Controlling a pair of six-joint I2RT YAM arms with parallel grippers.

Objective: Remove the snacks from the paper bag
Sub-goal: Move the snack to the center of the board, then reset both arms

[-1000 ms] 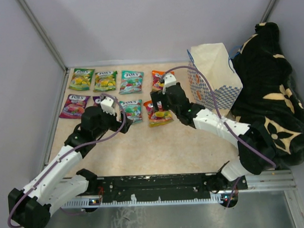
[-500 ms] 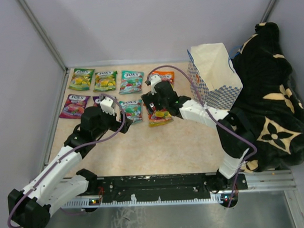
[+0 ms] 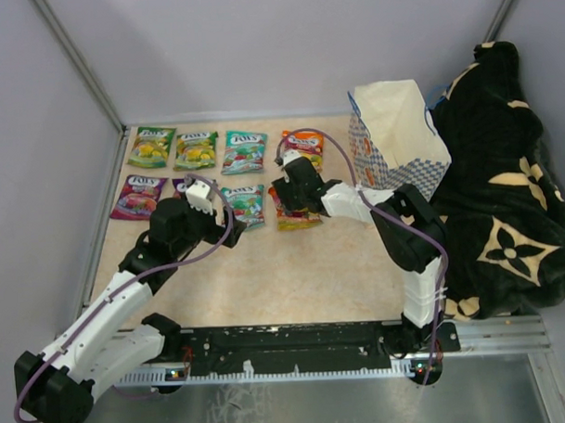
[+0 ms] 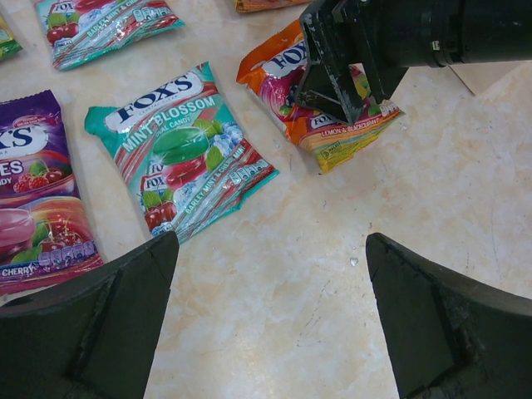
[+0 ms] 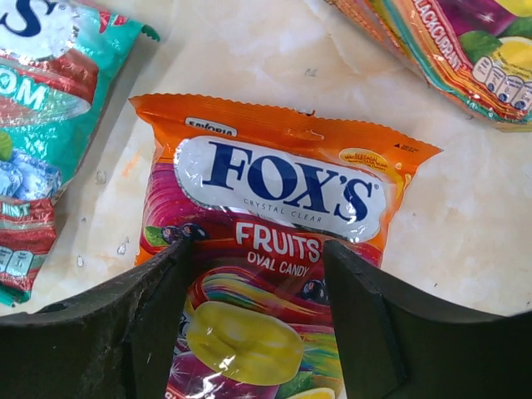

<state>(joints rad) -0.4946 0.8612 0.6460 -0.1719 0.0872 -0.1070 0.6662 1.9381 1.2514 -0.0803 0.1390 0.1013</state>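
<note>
Nearest me, the left claw (image 4: 270, 249) hangs released above the tabletop (image 3: 303, 266), near a teal packet (image 4: 179, 158). Beyond it, the right claw (image 5: 262, 249) rests, fingers parted, on a flat orange packet (image 5: 283, 187). More snacks (image 3: 195, 150) lie in rows, and the paper bag (image 3: 395, 124) stands far right.

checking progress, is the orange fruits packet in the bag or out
Out. The orange packet lies flat on the table, left of the paper bag and apart from it, under the right hand.
</note>
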